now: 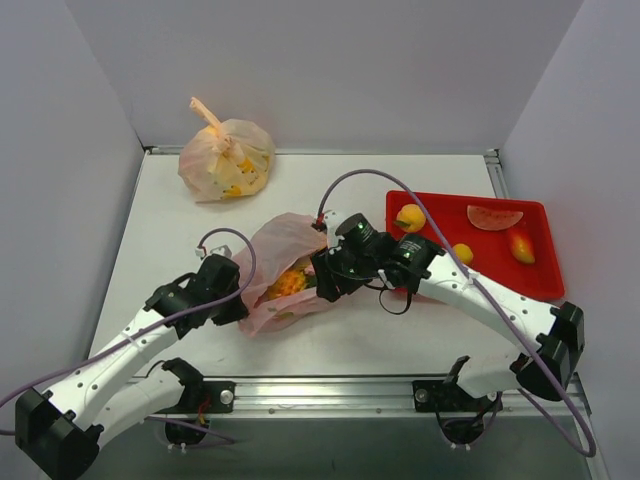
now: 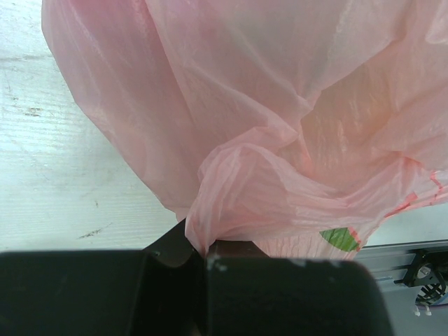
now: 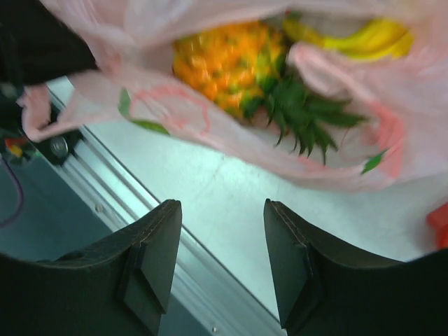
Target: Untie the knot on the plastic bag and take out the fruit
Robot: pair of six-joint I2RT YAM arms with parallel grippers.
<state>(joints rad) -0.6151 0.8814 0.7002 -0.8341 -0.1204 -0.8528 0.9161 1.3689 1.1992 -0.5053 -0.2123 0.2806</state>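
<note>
Extraction step: left gripper (image 2: 206, 253) clamps bag (image 2: 231, 126) edge; right gripper (image 3: 222, 252), jaws apart, faces pineapple (image 3: 224, 63) ahead. Next move probably: reach in, grip pineapple.

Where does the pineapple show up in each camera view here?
Top external: the pineapple lies centre-left, inside the pink bag's open mouth.
Left wrist: not in it; only pink plastic shows.
Right wrist: top centre, orange body, green leaves, inside the bag.
Shared landmark: the pink bag, in all three views.
</note>
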